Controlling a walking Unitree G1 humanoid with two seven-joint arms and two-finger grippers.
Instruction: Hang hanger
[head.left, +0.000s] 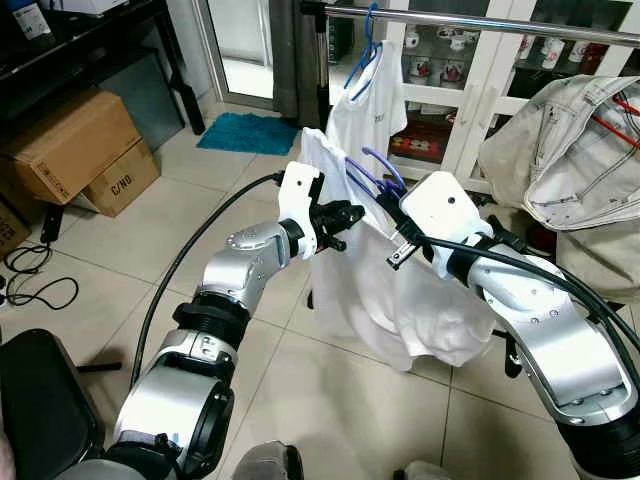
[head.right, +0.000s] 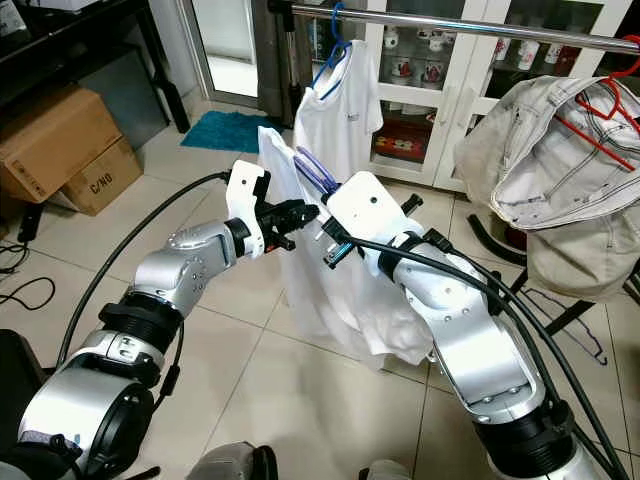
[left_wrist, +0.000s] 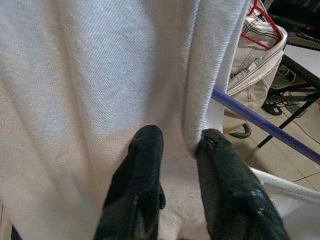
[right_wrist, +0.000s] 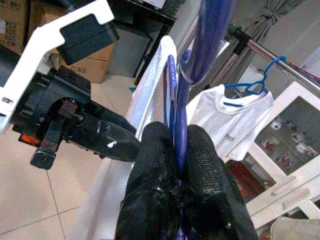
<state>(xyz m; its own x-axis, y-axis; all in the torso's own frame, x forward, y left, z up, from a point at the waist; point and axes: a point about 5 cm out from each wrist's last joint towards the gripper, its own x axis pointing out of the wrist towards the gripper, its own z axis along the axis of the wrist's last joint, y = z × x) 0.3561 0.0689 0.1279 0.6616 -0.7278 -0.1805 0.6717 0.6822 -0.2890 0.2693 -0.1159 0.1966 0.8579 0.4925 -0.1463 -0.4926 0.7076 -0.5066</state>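
Carrying is the step in hand, I judge: my right gripper (right_wrist: 176, 165) has its two fingers closed tight on the purple hanger (head.left: 375, 170), and my left gripper (left_wrist: 175, 165) is parted and empty close beside the white shirt (head.left: 345, 270) draped on it, held chest-high between both arms and well short of the rail (head.left: 500, 22). The hanger's hook points up and away toward that rail, its long axis running roughly across between the grippers, so next I'd need to lift and reach forward beside the shirt on the blue hanger (head.left: 368, 50)

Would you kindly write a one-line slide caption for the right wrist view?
Right gripper shut on the purple hanger carrying a white shirt, left gripper alongside, rail beyond.
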